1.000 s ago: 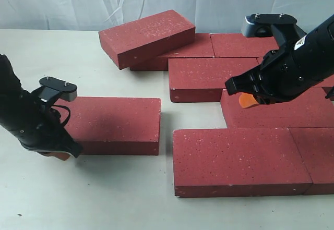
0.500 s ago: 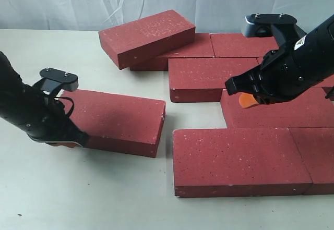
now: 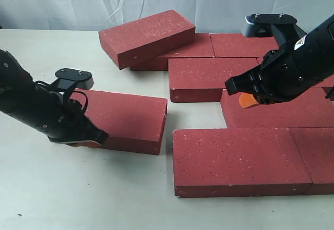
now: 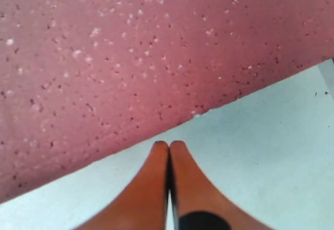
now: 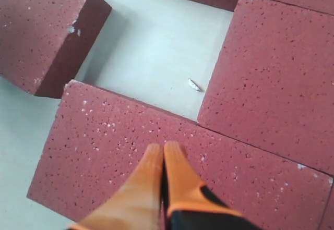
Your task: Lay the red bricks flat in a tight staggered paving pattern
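One loose red brick (image 3: pixel 125 119) lies flat and slightly skewed at the left. My left gripper (image 3: pixel 90 142) is shut and empty, low on the table against that brick's near side. The left wrist view shows its tips (image 4: pixel 169 145) just short of the brick's edge (image 4: pixel 130 58). To the right, several red bricks lie flat and packed together, with a front brick (image 3: pixel 235 159) nearest. At the back another brick (image 3: pixel 147 35) leans tilted on its neighbours. My right gripper (image 3: pixel 247 100) is shut and empty, with its tips (image 5: pixel 166 149) over a paved brick (image 5: pixel 115 152).
An open bare patch of table (image 5: pixel 151 58) lies between the paved bricks, with a small chip of debris (image 5: pixel 194 85) in it. The loose brick's corner (image 5: pixel 44 29) borders that patch. Beige table (image 3: pixel 78 198) runs along the front left. A white cloth (image 3: pixel 62 3) hangs behind.
My left gripper has moved right along the loose brick's near side. The brick has turned and slid right toward the paved group. The right arm has not moved.
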